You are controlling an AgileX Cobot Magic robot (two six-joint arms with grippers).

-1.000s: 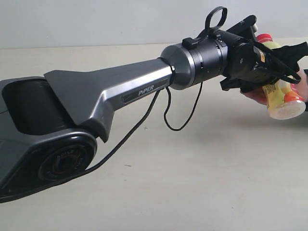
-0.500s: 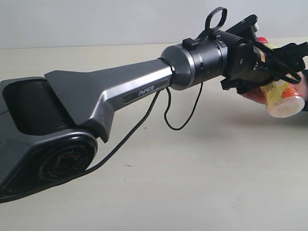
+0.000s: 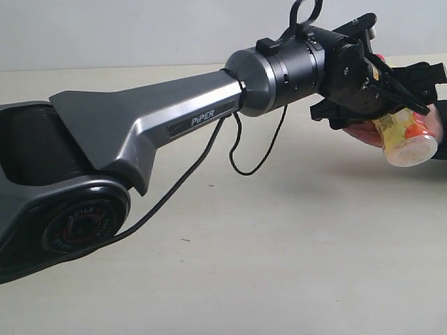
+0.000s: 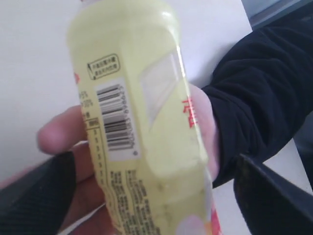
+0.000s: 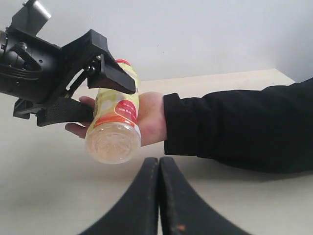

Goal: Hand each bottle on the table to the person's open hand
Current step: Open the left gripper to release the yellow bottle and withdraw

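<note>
The yellow bottle [image 3: 404, 132] with a red cap lies tilted in the person's open hand [image 3: 363, 131] at the far right of the table [image 3: 279, 244]. My left gripper [image 3: 391, 105] straddles it, open. In the left wrist view the bottle [image 4: 142, 122] rests on the palm [image 4: 58, 137], with a gap between it and each dark finger. The right wrist view shows the bottle [image 5: 115, 125] bottom-first in the hand [image 5: 151, 117], between the left gripper's [image 5: 108, 98] fingers. My right gripper [image 5: 159, 159] is shut and holds nothing. The other bottles are out of view.
The left arm [image 3: 174, 122] stretches across the whole exterior view, with a black cable [image 3: 241, 157] hanging beneath it. The person's black sleeve [image 5: 234, 127] lies along the table's far right, just beyond the left gripper.
The left arm has lifted slightly and drawn back to the left. The bottle has shifted slightly left with the hand.
</note>
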